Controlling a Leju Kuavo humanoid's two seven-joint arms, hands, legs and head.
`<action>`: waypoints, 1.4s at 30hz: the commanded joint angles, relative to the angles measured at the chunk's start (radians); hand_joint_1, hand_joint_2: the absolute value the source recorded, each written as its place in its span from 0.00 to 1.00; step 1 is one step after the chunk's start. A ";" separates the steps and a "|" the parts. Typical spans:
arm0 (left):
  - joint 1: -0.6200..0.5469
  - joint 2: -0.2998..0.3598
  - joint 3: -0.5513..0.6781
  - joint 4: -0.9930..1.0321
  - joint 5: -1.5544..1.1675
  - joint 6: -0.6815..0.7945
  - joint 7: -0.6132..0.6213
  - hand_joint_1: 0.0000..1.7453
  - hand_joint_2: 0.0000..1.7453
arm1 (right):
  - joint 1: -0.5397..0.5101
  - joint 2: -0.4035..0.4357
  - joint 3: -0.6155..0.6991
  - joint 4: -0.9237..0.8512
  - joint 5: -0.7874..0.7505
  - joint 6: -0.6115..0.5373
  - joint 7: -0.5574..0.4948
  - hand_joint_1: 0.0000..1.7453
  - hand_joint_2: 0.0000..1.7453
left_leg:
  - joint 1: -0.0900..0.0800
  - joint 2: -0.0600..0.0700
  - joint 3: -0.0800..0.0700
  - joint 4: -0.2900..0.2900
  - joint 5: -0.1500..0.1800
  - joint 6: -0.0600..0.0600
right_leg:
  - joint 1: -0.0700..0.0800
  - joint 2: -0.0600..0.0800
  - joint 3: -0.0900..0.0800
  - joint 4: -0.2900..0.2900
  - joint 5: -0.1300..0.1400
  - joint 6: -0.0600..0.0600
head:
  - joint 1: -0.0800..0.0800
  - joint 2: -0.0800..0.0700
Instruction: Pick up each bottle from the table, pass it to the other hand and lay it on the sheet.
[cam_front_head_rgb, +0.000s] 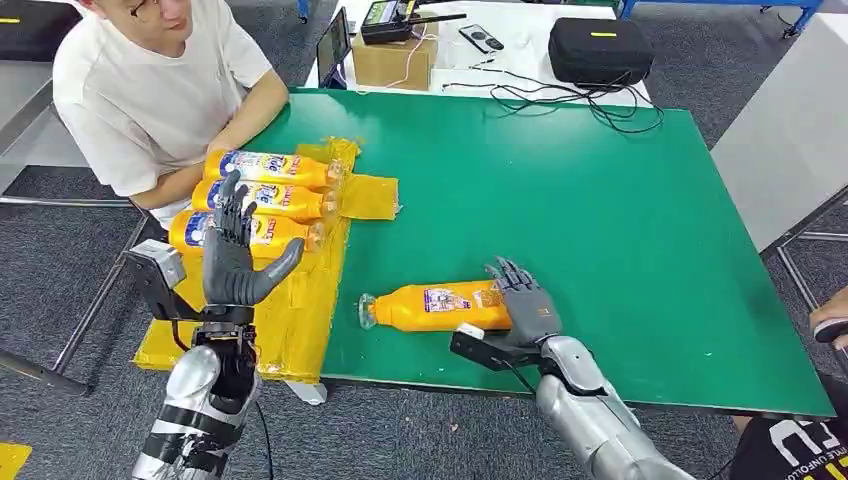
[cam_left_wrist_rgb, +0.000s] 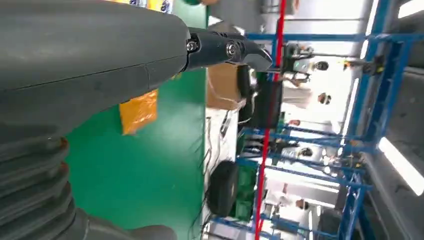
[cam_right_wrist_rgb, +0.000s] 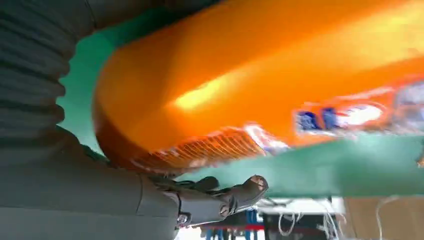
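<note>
orange bottle (cam_front_head_rgb: 440, 306) on its side, base against right hand (cam_front_head_rgb: 527, 305) fingers (cam_front_head_rgb: 508, 272).

The base of the lone orange bottle (cam_front_head_rgb: 440, 306) on the green table (cam_front_head_rgb: 620, 220) is covered by the right hand (cam_front_head_rgb: 525, 305); in the right wrist view its label is smeared by blur and its neck is cut off at the frame edge. The nearest bottle on the yellow sheet (cam_front_head_rgb: 290, 310) is partly hidden behind the raised left hand (cam_front_head_rgb: 232, 262). The seated person (cam_front_head_rgb: 150, 90) is cropped at the top edge.
</note>
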 joint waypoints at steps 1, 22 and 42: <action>-0.042 0.001 -0.015 0.074 0.007 -0.007 0.007 0.00 1.00 | -0.059 -0.028 0.057 0.168 -0.013 0.149 -0.002 1.00 1.00 | 0.001 -0.002 0.004 -0.001 0.000 -0.001 | 0.001 -0.003 0.005 -0.001 -0.001 -0.002 | 0.000 0.000; 0.059 -0.022 0.058 0.059 0.180 -0.027 -0.022 0.00 1.00 | 0.060 0.035 -0.266 0.039 -0.506 0.239 -0.337 1.00 1.00 | 0.001 -0.001 0.015 -0.002 -0.002 -0.002 | 0.001 0.001 0.014 -0.003 0.000 -0.002 | 0.000 0.000; 0.301 -0.059 -0.194 0.027 0.055 -0.179 -0.038 0.00 1.00 | 0.238 0.140 -0.421 -0.443 -0.862 0.075 -0.441 1.00 1.00 | 0.000 -0.002 0.000 0.000 -0.004 -0.002 | 0.000 0.002 0.001 0.000 -0.003 -0.002 | 0.000 0.000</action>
